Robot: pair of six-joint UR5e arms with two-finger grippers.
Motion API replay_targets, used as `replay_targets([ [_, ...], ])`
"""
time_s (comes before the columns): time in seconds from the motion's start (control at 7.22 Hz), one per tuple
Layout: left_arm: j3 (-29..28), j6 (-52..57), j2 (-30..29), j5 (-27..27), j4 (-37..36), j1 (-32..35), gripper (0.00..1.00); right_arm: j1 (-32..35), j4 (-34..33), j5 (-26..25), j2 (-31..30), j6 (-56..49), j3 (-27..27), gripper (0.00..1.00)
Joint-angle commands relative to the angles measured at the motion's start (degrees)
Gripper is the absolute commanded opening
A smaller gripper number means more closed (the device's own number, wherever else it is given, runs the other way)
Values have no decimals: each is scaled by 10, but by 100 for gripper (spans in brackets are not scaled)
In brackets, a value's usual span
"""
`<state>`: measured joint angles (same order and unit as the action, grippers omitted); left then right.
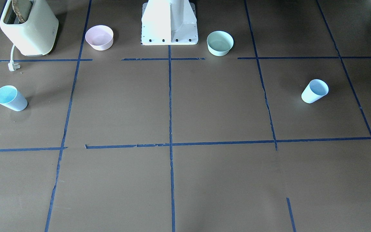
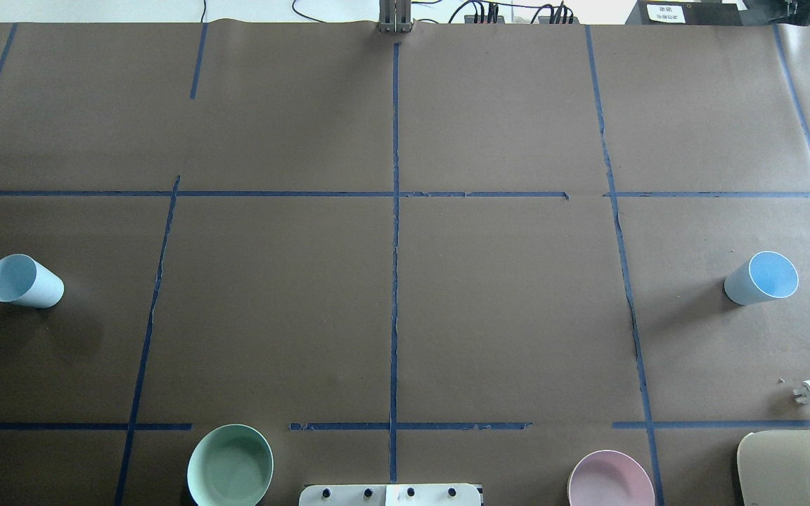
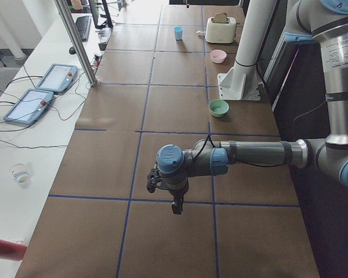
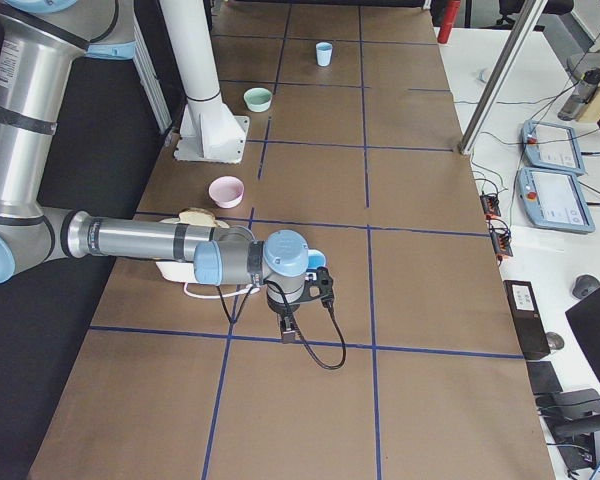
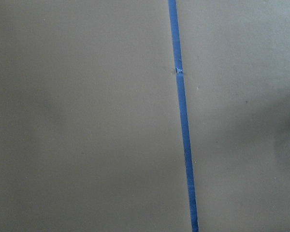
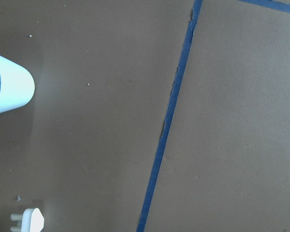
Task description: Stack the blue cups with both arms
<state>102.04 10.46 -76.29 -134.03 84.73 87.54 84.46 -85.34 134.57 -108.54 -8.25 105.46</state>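
Blue cups [image 2: 25, 281] [image 2: 761, 278] stand upright, empty, well apart; left pincer [image 3: 177, 205], right pincer [image 4: 287, 330] spread: cannot tell

Table [image 2: 503, 316] surfaced in brown paper, marked into a grid by blue tape lines [image 2: 395, 281] — tape torn in places. White bench [image 3: 46, 156] alongside carries two teach pendants [image 3: 29, 106] — metal post [image 3: 76, 40] upright at its edge. Lighting even.

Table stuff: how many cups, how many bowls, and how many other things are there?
Blue cups: 2
Bowls: 2 (pink bowl, green bowl)
Toaster: 1
Total: 5
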Motion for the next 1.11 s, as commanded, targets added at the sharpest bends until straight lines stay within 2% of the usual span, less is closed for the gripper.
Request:
replay_targets([
  [0.0,1,0,0,1,1,0,100,0,0,0,0,0,0,100],
  [0.55,29,-5,-4,-3,1,-1,100,-1,1,1,1,0,0,100],
  [0.83,39,-5,-70,1,18,-1,100,-2,1,1,1,0,0,100],
  [0.97,37,-8,-78,-4,21,-1,100,-3,1,2,1,0,0,100],
])
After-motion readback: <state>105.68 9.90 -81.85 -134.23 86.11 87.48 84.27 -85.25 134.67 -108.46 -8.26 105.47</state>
